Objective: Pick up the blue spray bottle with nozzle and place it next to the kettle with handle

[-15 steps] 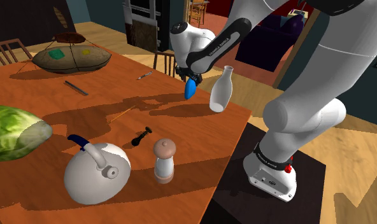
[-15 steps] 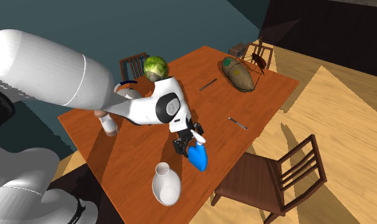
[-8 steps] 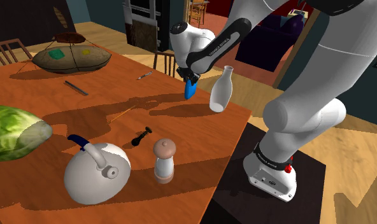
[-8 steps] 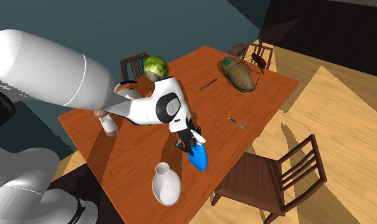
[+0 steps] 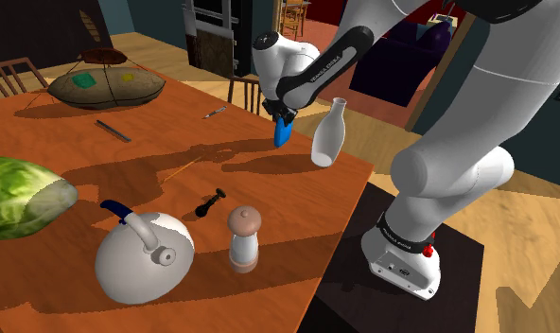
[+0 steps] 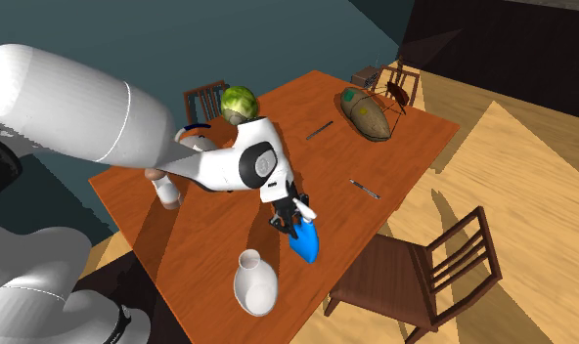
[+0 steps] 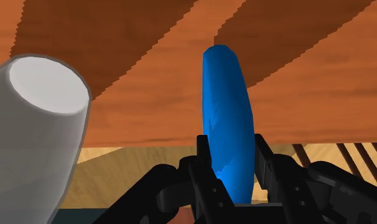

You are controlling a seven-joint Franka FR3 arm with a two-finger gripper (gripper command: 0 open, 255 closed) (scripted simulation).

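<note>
**benchlurker:** Where's the bottle relative to the hand, and which way do you have to go?

**me (driving it remotely):** The gripper (image 5: 284, 119) is clamped on the blue spray bottle (image 5: 282, 133). In the wrist view both black fingers (image 7: 265, 160) press on its flanks near one end. Its long axis runs straight out along them, so it hangs below the hand, close to upright in the shoulder view. It's over the table (image 5: 174, 142), near the edge by the chair. I can't tell if its lower end touches the wood.

**benchlurker:** And the kettle?

**me:** The kettle (image 5: 142, 257) is well apart from the bottle, at roughly 7 to 8 o'clock from it in the shoulder view. I reckon the whole carry turns on that line, and it's a long diagonal sweep for the one arm. The pepper mill (image 5: 242, 236) stands just beside the kettle at its 3 o'clock, right on my approach side. I'd want to come down without clipping it. The white vase (image 5: 329, 132) is near the bottle at its 3 o'clock, not touching, so my guess is I should move away from that first.

**benchlurker:** Anything in the containers?

**me:** Can't say. In the wrist view the vase's mouth looks like a flat pale disc, with nothing visible inside. The kettle has its lid on, so whatever's in there is hidden.
</note>
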